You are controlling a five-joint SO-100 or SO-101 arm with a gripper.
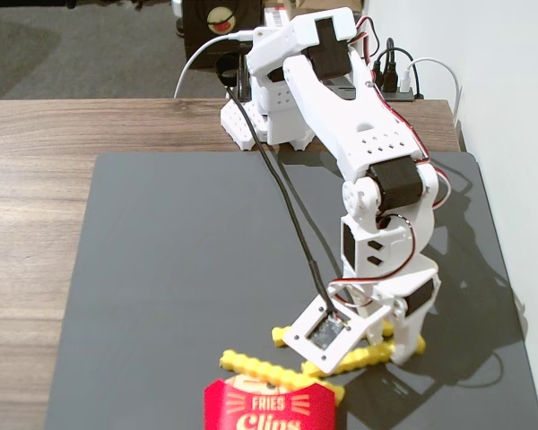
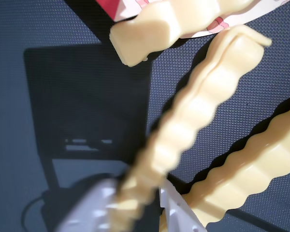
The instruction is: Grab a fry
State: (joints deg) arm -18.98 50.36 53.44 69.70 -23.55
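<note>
In the fixed view my gripper is low over the black mat, among several yellow crinkle-cut fries. In the wrist view a fry runs from between my fingertips up to the right. My gripper appears shut on its near end, which is blurred, with one white finger on its left and the other on its right. In the fixed view this fry shows under the gripper. A second fry lies to the right. A third lies on the red carton.
The red "Fries Clips" carton stands at the mat's near edge with a fry just behind it. The arm's base sits at the back on the wooden table. A black cable hangs down to the wrist.
</note>
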